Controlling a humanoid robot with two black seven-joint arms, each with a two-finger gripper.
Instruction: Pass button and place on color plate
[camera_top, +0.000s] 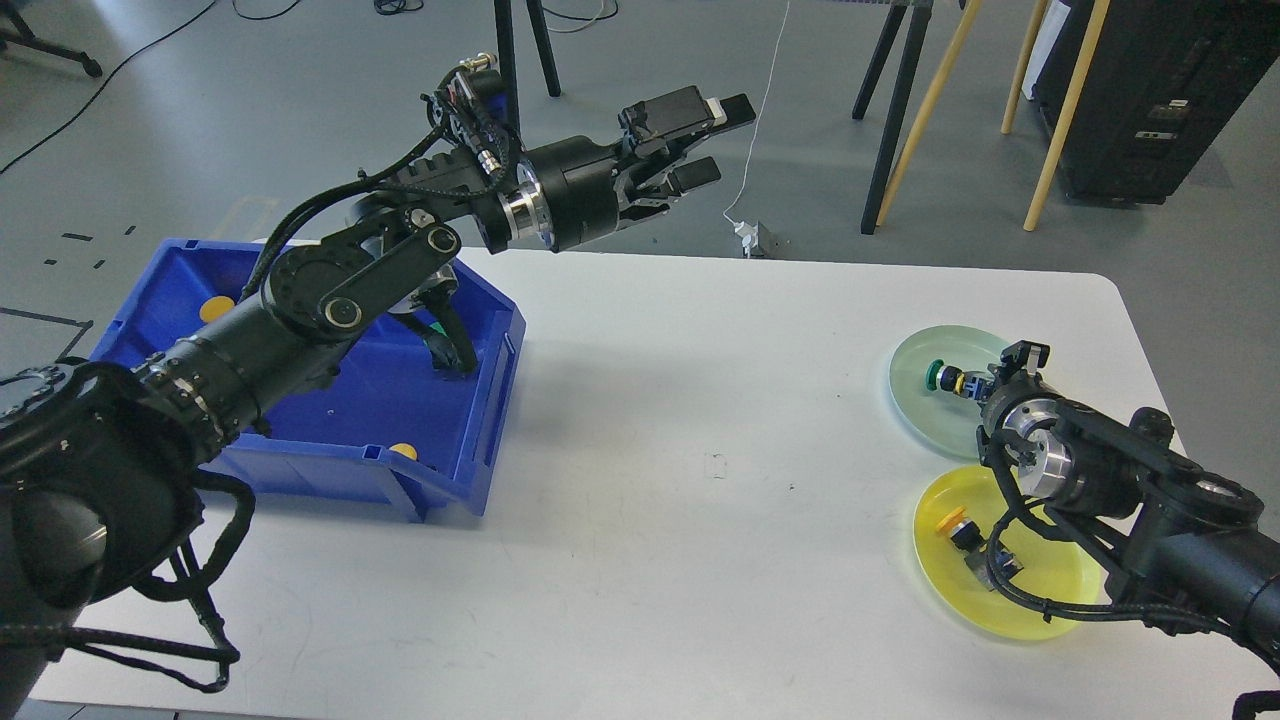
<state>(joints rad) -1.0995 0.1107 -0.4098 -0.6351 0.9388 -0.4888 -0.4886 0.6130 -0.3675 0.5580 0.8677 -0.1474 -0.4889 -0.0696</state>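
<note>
My right gripper is low over the pale green plate at the right of the table. It is opening to let go of a green-capped button, which points left just above the plate's surface; I cannot tell if it touches the plate. My left gripper is open and empty, held high beyond the table's far edge. A yellow-capped button lies on the yellow plate, partly hidden by my right arm.
A blue bin stands at the left of the table, with yellow buttons inside and my left arm passing over it. Stand legs and wooden poles rise behind the table's far edge.
</note>
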